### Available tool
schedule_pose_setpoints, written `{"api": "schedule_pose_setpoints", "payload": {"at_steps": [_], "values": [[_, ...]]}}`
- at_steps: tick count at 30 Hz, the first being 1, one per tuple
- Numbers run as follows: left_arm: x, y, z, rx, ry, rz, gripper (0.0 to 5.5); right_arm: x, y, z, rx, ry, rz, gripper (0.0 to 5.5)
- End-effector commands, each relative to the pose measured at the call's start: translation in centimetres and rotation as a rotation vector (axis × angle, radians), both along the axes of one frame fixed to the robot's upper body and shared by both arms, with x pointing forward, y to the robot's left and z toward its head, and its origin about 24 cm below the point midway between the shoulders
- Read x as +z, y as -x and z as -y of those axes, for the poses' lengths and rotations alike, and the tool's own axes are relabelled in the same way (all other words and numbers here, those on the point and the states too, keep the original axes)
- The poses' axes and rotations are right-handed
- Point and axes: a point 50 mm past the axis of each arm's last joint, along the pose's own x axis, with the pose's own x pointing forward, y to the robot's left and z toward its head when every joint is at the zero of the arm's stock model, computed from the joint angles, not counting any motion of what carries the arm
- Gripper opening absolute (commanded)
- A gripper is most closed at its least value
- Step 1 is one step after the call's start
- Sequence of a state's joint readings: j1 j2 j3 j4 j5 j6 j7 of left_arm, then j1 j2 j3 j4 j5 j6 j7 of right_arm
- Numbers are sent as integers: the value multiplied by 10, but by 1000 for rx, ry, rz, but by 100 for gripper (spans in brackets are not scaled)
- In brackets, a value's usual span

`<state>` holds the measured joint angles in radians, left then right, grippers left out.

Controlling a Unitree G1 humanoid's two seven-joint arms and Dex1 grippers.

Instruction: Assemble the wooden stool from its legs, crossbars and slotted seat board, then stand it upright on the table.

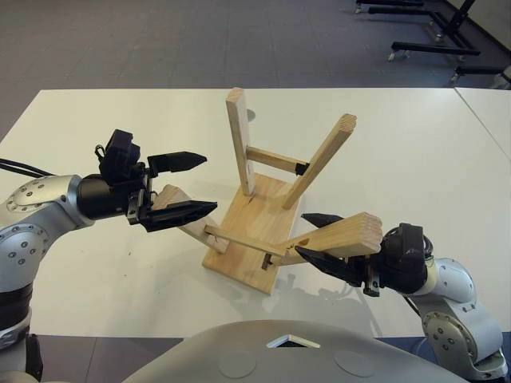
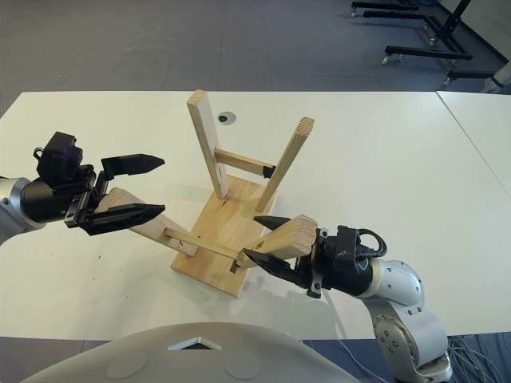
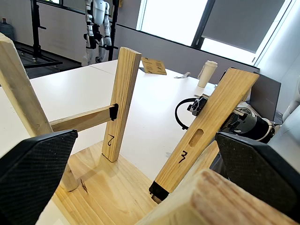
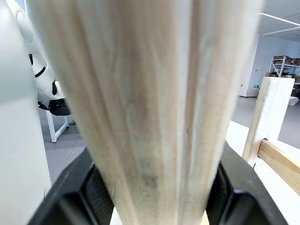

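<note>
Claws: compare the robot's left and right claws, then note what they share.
The left claw is open, fingers spread around the near left leg; the right claw is shut on the near right leg. The left claw points rightward, the right claw leftward. Both sit at legs of the upturned stool.

A small round grommet [image 2: 227, 117] sits in the white surface [image 1: 120, 120] toward its far edge. A second white table [image 1: 491, 108] stands just beside it on the right. The floor [image 1: 160, 40] is grey carpet tile, and black wheeled frames [image 1: 431, 36] stand on it at the far right. The left wrist view shows a paper cup [image 3: 206, 74] and a flat brown item [image 3: 153, 65] lying farther off. Behind them stand a white humanoid figure [image 3: 98, 28], a black rack [image 3: 40, 33] and bright windows [image 3: 173, 18]. Storage shelving [image 4: 281, 65] lines the room's back wall.
</note>
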<state>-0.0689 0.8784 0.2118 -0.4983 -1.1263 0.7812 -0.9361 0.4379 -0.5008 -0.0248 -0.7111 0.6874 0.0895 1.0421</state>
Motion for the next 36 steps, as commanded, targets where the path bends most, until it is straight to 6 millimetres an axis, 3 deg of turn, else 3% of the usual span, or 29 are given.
{"api": "schedule_pose_setpoints", "payload": {"at_steps": [1, 21, 33, 36], "values": [[1, -2, 0, -1, -7, 7, 540, -1, -2, -2, 4, 1, -1, 213], [-3, -3, -2, -8, -1, -5, 540, -3, 7, -11, 44, 18, -54, 212], [-6, -1, -1, -18, 0, -7, 540, -18, 0, -5, -7, 74, -38, 212], [-6, -2, -2, -18, -1, -7, 540, -13, 1, -10, 7, 82, -20, 212]]}}
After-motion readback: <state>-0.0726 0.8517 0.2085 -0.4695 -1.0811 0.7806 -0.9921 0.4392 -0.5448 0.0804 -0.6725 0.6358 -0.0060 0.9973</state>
